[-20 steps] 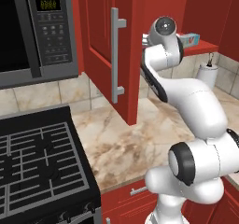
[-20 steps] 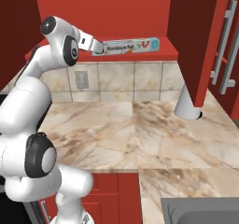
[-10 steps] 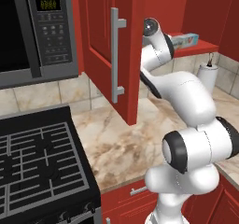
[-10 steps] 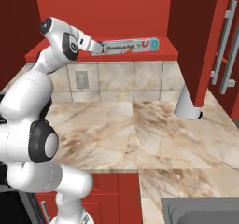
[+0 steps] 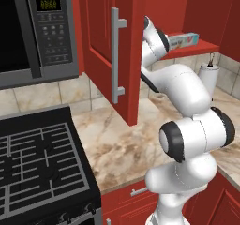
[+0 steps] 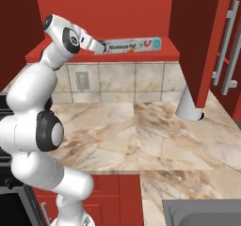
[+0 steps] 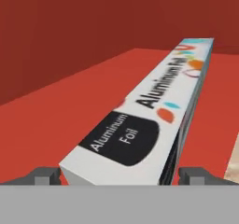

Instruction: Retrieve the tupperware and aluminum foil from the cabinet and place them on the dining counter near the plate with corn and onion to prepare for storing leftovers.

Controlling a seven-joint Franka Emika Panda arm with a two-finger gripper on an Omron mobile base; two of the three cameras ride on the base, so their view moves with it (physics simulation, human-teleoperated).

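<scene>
The aluminum foil is a long white box with a dark label, lying on the red shelf of the cabinet. In the right base view the aluminum foil lies lengthwise along the shelf, and it shows as a teal-ended box in the left base view. My gripper is open, one fingertip on each side of the box's near end, with small gaps left. From the right base view the gripper meets the box's left end. The tupperware, dining counter, plate, corn and onion are out of view.
The cabinet door with its silver bar handle stands open left of the arm. A white paper-towel roll stands on the marbled kitchen counter below the shelf. Microwave and stove are at left, and a sink at the near right.
The arm's upper links have swung a little towards the cabinet door. The hand has stayed at the foil box's near end with the jaws open throughout.
</scene>
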